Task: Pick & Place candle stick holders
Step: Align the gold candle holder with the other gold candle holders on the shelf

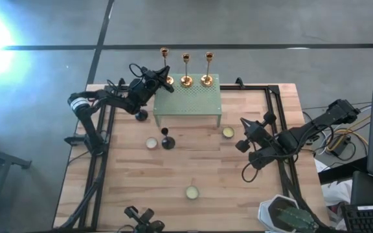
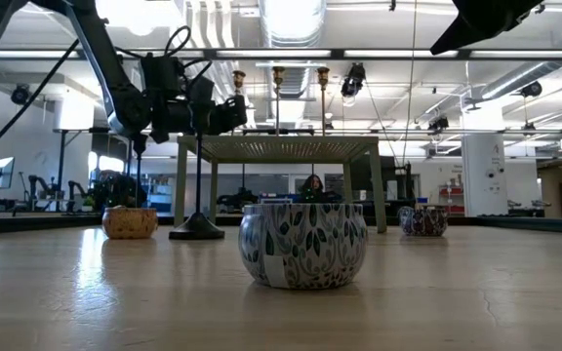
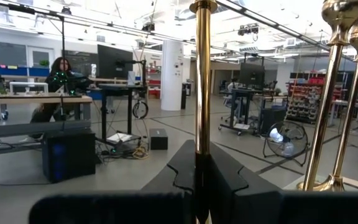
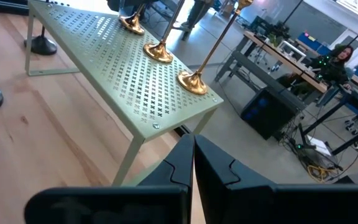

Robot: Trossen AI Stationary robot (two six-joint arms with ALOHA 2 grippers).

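Note:
Three gold candle stick holders stand upright in a row along the far edge of the green perforated stand (image 1: pixel 186 97). My left gripper (image 1: pixel 166 81) is shut on the leftmost one (image 1: pixel 164 61). The other two (image 1: pixel 186 71) (image 1: pixel 206 70) rest on their round bases. One black holder (image 1: pixel 140 115) stands on the table left of the stand, and another (image 1: pixel 167 139) stands in front of it. My right gripper (image 1: pixel 245 126) is shut and empty, to the right of the stand's near right corner. My left gripper pinches the leftmost gold holder's stem (image 3: pixel 202 134), low on the stem, between its two fingers (image 3: pixel 225 171). The fingers come level from the table's left side and lie across the stem. The holder stands upright, and its base (image 4: pixel 131 25) shows at the stand's top.
Three small round tins lie on the table: one (image 1: pixel 151 142) beside the black holder, one (image 1: pixel 228 132) near my right gripper, one (image 1: pixel 192 191) toward the near edge. A patterned pot (image 1: pixel 287 213) sits at the near right corner. The table's near half holds little else.

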